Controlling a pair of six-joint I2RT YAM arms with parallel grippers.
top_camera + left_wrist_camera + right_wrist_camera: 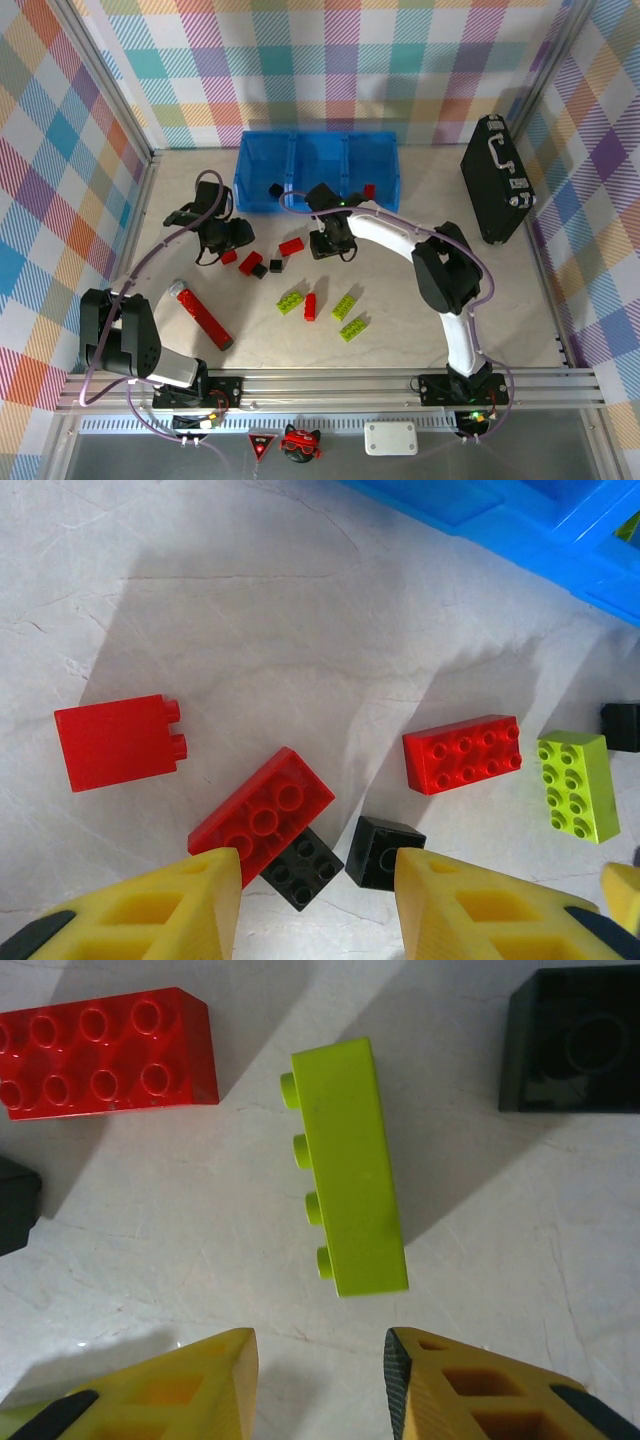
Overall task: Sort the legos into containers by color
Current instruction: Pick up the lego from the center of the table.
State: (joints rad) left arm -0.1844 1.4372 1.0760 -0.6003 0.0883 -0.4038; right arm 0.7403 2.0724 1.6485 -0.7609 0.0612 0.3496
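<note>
- While hanging low over the worktop (480, 290), right jaws slightly spread, pinching nothing.
- Just beyond their tips: lime brick (350, 1170), on its side, studs toward the view's left, long axis running away from the jaws, far end leaning a little left.
- Up-left of it: red brick (100, 1052), studs up, long axis across the view.
- Up-right, apart from the lime: black brick (575, 1040).
- Left jaws likewise parted and empty, well above the worktop.
- Beyond their tips: black square (303, 867), studs up, touching slanted red (262, 815), long axis from lower left to upper right.
- Just beside those: black cube (385, 850).
- Further left: red block (115, 742), on its side, studs pointing right.
- Further right: flat red (463, 753), studs up, long axis nearly across the view; then lime slab (578, 785), long axis nearly up and down the view.
- From above: bins (316, 150) at the far side, row running left to right.
- Left bin: black piece (275, 189). Right bin: red piece (369, 190).
- Nearer the arm bases: lime trio (347, 306), each lying diagonally, and red upright (310, 306), long axis near to far.
</note>
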